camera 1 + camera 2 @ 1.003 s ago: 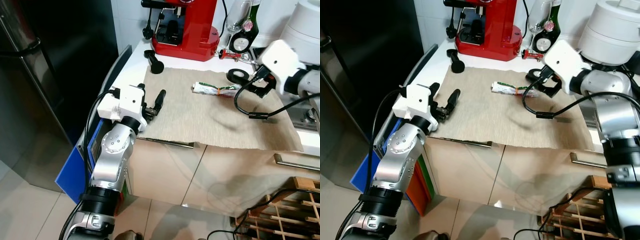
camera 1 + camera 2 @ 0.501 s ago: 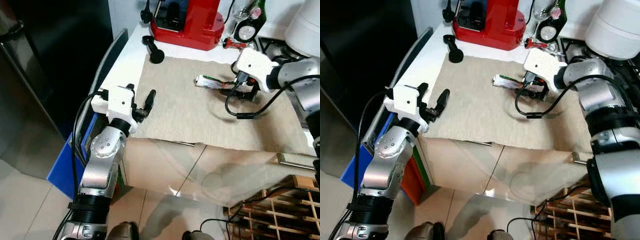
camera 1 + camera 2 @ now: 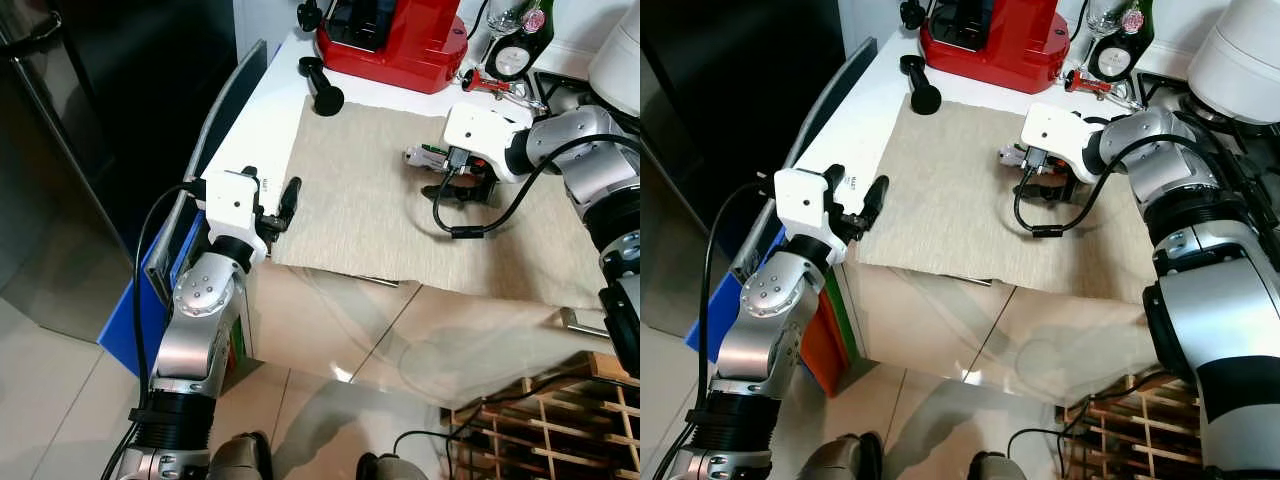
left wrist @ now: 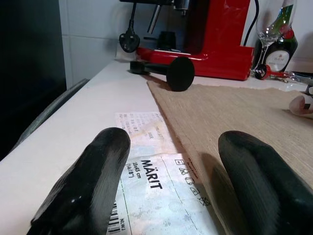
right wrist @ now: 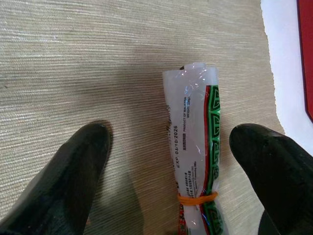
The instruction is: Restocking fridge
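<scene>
A rolled plastic packet (image 5: 195,147), white with green and red print and an orange rubber band, lies on the beige placemat (image 3: 360,200). My right gripper (image 3: 462,183) hovers low over its near end, open, one black finger (image 5: 78,166) on each side of the roll and clear of it. In the left eye view the packet (image 3: 425,155) pokes out from under the white wrist block. My left gripper (image 3: 274,196) rests open at the mat's left edge, over a white paper label (image 4: 151,166), holding nothing.
The dark fridge (image 3: 90,130) stands to the left of the counter. A red coffee machine (image 3: 395,40), a black tamper (image 3: 326,92), a wine glass and bottle (image 3: 520,55) line the back. A wooden rack (image 3: 560,420) and a blue box (image 3: 135,320) sit on the floor.
My right gripper has swung left and down from beside the packet's far end to straddle the packet. The camera shifted; my left gripper stays at the mat's edge.
</scene>
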